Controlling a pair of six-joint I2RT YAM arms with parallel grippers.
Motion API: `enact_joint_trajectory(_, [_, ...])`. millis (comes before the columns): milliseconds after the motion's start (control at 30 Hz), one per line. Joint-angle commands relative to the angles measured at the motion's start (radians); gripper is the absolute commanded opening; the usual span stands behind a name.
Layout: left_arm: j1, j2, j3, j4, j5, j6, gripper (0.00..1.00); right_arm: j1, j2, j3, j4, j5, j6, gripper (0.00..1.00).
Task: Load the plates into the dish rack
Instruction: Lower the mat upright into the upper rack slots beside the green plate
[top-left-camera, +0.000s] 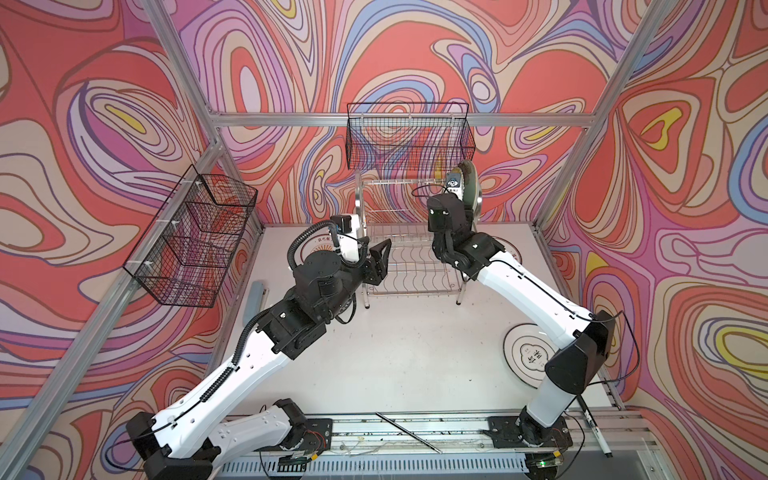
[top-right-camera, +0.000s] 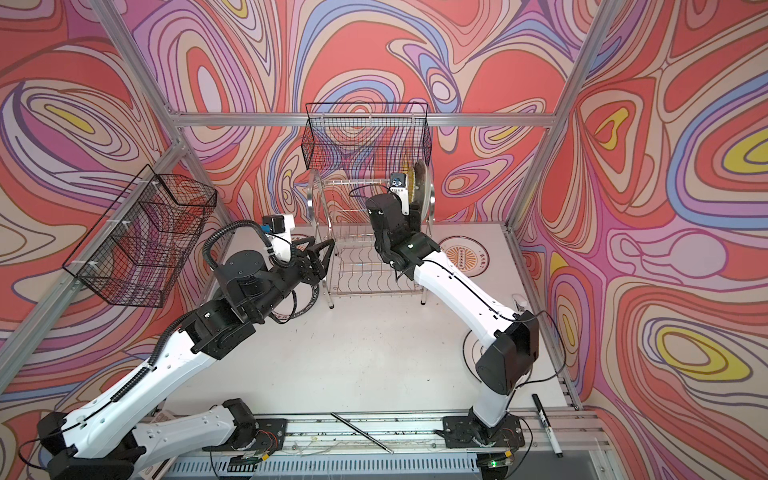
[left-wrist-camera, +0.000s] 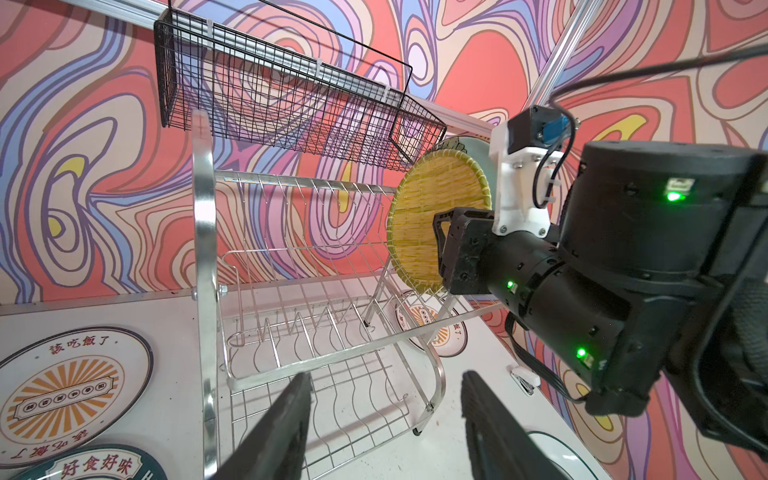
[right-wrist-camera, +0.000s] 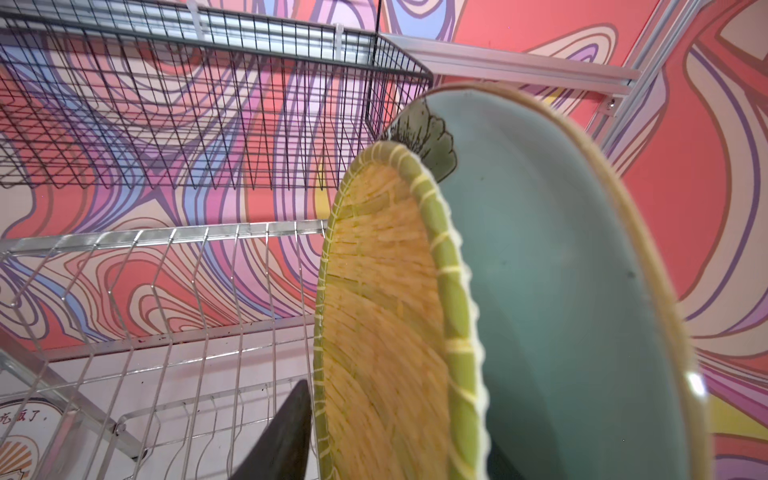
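Over to the dish rack (top-left-camera: 415, 266), standing at the back of the counter (top-left-camera: 395, 353). Seeing the pale aqua plate (right-wrist-camera: 561, 270) up on edge at the far right end of the slotted upper tier, and the yellow woven plate (left-wrist-camera: 432, 216) upright just beside it on the inner side. Finding the right hand (left-wrist-camera: 439, 249) down at the yellow plate's lower rim, jaws straddling that rim, one finger (right-wrist-camera: 291, 428) just beside the woven face. Taking it for a release, not a pinch: the jaws are opening. Swinging to the left hand (left-wrist-camera: 386, 376): spread wide, holding nothing, hovering just off the rack's left side near the front. Counting four more plates flat on the counter: an orange-sunburst plate (left-wrist-camera: 62, 395) left of the rack, a green-rimmed lettered plate (left-wrist-camera: 95, 465) just beside that one and nearer the front, partly under the left arm, a second orange-sunburst plate (top-right-camera: 469, 257) right of the rack toward the back, and a black-ringed white plate (top-left-camera: 528, 357) well forward on the right, partly under the right arm. Noting a black mesh basket (top-left-camera: 409, 137) on the back wall above the rack and another mesh basket (top-left-camera: 195, 241) on the left wall.
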Motion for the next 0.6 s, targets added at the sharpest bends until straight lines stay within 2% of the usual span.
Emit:
enact_joint_trajectory(0, [-0.005, 0.003, -0.009, 0.033, -0.012, 0.020, 0.61, 0.001, -0.033, 0.035, 0.019, -0.041, -0.032, 0.50])
enact_joint_trajectory(567, [-0.005, 0.017, 0.004, 0.038, -0.004, 0.027, 0.63, 0.047, -0.151, 0.035, 0.104, -0.095, -0.141, 0.51])
